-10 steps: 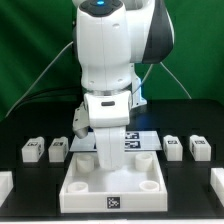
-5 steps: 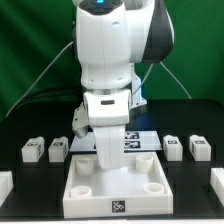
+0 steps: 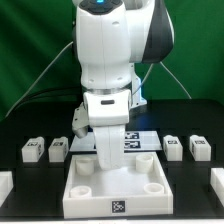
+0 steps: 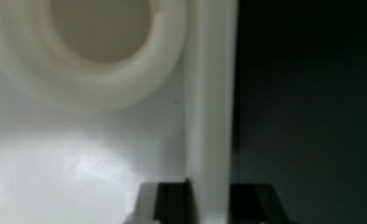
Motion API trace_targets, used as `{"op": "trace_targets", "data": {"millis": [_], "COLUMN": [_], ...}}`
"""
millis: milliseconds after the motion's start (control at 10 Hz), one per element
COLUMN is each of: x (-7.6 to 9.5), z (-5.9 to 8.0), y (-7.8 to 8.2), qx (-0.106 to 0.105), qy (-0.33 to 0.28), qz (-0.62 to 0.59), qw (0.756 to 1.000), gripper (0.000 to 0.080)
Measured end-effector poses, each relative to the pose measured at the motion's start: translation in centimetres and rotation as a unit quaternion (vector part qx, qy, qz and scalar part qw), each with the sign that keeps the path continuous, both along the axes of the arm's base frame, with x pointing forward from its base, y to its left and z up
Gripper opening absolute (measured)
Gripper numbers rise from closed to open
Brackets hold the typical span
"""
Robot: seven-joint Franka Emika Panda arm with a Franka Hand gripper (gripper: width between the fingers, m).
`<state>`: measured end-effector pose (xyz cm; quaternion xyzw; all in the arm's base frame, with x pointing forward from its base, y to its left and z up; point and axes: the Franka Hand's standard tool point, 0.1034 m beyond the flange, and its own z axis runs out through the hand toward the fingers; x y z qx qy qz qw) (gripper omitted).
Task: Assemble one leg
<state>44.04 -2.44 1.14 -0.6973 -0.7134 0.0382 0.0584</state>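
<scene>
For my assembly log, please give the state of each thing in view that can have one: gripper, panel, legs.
gripper: shut on the panel's side wall.
panel: flat on the table, bosses up, no leg fitted.
legs on the exterior view's left: loose on the table, not held.
legs on the exterior view's right: loose on the table, not held.

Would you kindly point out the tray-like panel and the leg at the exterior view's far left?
panel (image 3: 118, 182): exterior view, bare floor between the bosses.
leg (image 3: 32, 150): exterior view, its tagged top face.
</scene>
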Motion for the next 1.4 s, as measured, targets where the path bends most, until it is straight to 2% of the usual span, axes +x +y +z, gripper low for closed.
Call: {"op": "trace_targets", "data": {"millis": [200, 300, 600, 1000, 1200, 1400], "x": [0.1, 0.8, 3.6, 4.1, 5.4, 5.5], "z": [0.1, 0.2, 0.7, 0.1, -0.1, -0.1], "y": [0.1, 0.8, 4.8, 8.1, 8.1, 8.2], "qx": [0.000, 0.001, 0.014, 0.029, 0.033, 0.036], "qy": [-0.001, -0.005, -0.027, -0.036, -0.042, -0.037], "qz": [0.000, -0.002, 0.003, 0.004, 0.007, -0.006], "qw": [1.000, 1.000, 1.000, 0.999, 0.999, 0.999], "gripper": [0.0071, 0.0071, 0.0070, 0.0067, 0.0067, 0.0067]}}
